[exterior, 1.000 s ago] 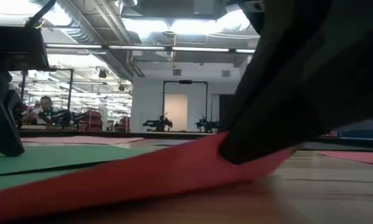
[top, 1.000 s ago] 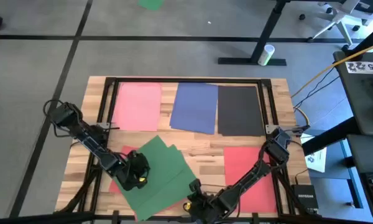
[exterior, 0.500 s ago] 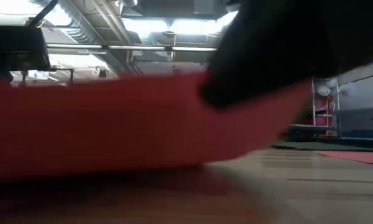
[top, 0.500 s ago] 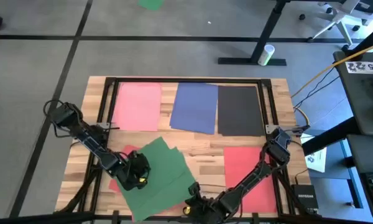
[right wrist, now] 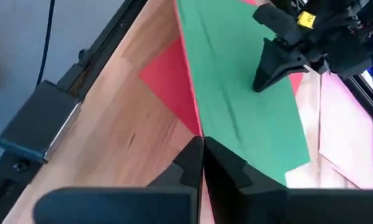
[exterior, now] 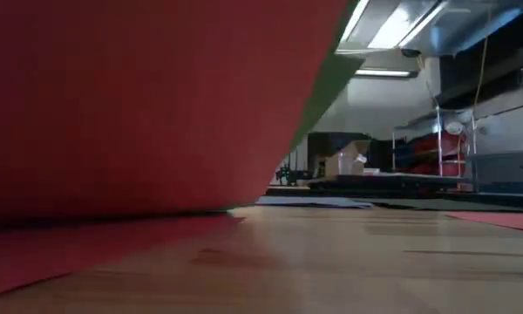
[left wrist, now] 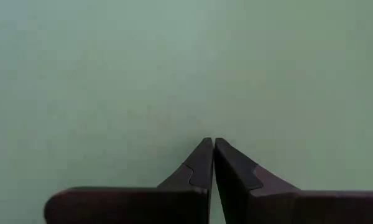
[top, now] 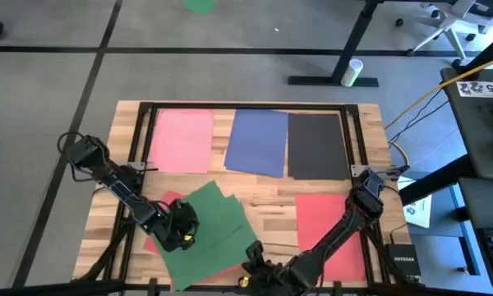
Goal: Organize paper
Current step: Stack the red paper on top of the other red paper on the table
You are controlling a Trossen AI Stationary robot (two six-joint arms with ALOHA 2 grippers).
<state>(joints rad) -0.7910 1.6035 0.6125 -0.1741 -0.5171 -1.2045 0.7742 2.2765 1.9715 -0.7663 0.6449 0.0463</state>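
Two overlapping green sheets (top: pixel 209 230) lie skewed on the table's near left, over a red sheet (top: pixel 169 200). My left gripper (top: pixel 181 231) stands on the green paper with its fingers shut (left wrist: pixel 212 144). My right gripper (top: pixel 251 275), at the near edge, is shut on the near edge of the green and red sheets (right wrist: pixel 202 144). In the low view the raised red sheet (exterior: pixel 139 105) fills the left side, with a green edge (exterior: pixel 324 100) beside it. Pink (top: pixel 181 140), blue (top: pixel 257 141) and black (top: pixel 318 145) sheets lie flat in a far row, and another red sheet (top: pixel 329 230) lies at the near right. My left gripper presses its shut fingertips down from above on the flat face of the green sheet (left wrist: pixel 174 93), left of its middle; the sheet lies on the table there. My right gripper pinches the near edge of the green sheet together with the red one under it (right wrist: pixel 196 127), at least two layers. That edge stands lifted off the table, and the rest of the sheets slopes down to the table toward my left gripper.
A dark frame (top: pixel 246 106) runs around the table top. Bare wood (top: pixel 267 197) shows between the far row and the near sheets. A small dark box (right wrist: pixel 40 121) sits at the table's right edge.
My right gripper has gone toward the table's near edge with the paper's edge in its hold. That edge of the red and green sheets has risen off the table and now fills the low view. My left gripper stays put on the green paper.
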